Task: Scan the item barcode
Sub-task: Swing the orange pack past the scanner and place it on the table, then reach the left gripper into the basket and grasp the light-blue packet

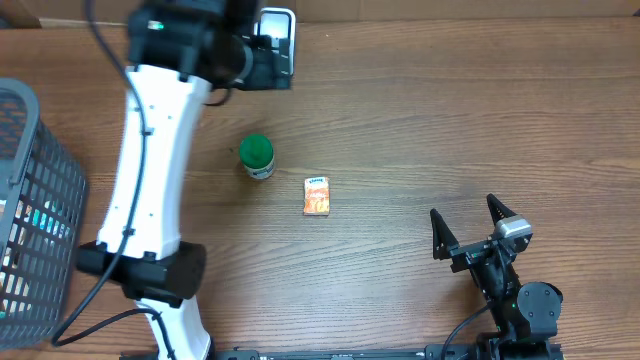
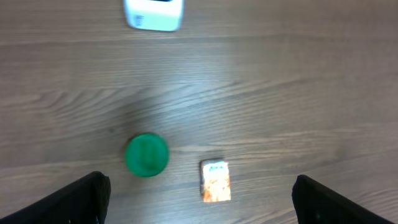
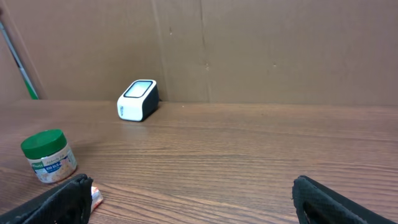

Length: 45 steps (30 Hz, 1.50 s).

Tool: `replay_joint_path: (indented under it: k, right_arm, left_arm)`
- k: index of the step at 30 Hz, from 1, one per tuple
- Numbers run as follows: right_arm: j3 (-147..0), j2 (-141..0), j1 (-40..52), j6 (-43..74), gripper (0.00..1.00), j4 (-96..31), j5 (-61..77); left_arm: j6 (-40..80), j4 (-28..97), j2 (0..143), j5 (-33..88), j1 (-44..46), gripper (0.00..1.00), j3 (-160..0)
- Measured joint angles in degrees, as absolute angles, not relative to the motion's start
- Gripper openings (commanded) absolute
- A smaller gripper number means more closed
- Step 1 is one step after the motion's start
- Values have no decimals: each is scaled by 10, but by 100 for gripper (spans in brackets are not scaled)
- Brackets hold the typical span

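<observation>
A white barcode scanner (image 1: pixel 279 28) stands at the table's far edge, also visible in the left wrist view as the scanner (image 2: pixel 153 14) and in the right wrist view as the scanner (image 3: pixel 137 99). Two items lie mid-table: a green-lidded jar (image 1: pixel 256 157) and a small orange packet (image 1: pixel 317 195). My left gripper (image 2: pixel 199 205) hangs open high above them, holding nothing; below it sit the jar (image 2: pixel 147 155) and the packet (image 2: pixel 216 181). My right gripper (image 1: pixel 470 233) rests open and empty at the near right, facing the cardboard wall.
A dark wire basket (image 1: pixel 30 200) with some goods stands at the left edge. A cardboard wall (image 3: pixel 280 50) runs behind the table. The left arm's white link (image 1: pixel 150 170) stretches over the table's left part.
</observation>
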State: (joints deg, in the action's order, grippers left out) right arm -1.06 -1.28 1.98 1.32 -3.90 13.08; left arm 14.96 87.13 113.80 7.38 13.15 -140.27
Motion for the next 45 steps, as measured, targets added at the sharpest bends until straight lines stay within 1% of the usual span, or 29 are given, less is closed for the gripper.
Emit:
replay_joint_path:
  k: [6, 9, 13, 17, 23, 28, 34, 37, 42, 45]
  right_arm:
    - [-11, -13, 20, 13, 100, -38, 131]
    - [-11, -13, 20, 13, 100, -39, 131]
    - [-11, -13, 20, 13, 100, -39, 131]
    - [-11, -13, 20, 13, 100, -39, 131]
    - [-11, -13, 20, 13, 100, -39, 131]
    - [-11, -13, 20, 13, 100, -39, 131]
    - [-11, -13, 20, 13, 100, -39, 131]
    - [-11, -13, 20, 13, 100, -39, 131]
    - [-11, -13, 20, 13, 100, -39, 131]
    - [-11, -13, 20, 13, 100, -39, 131]
  left_arm:
    - [137, 907, 1138, 123, 17, 93, -1470]
    - [133, 917, 1138, 145, -34, 90, -1492]
    - [131, 937, 1138, 159, -76, 89, -1513]
    - [122, 962, 1138, 163, -93, 88, -1536]
    - [117, 965, 1128, 164, -95, 86, -1545]
    - [116, 963, 1088, 161, -98, 86, -1545]
    - [116, 956, 1006, 91, -100, 88, -1550]
    - [117, 956, 974, 52, -117, 88, -1557]
    - [118, 956, 980, 34, -133, 88, -1557]
    - [118, 956, 989, 27, -133, 90, -1556]
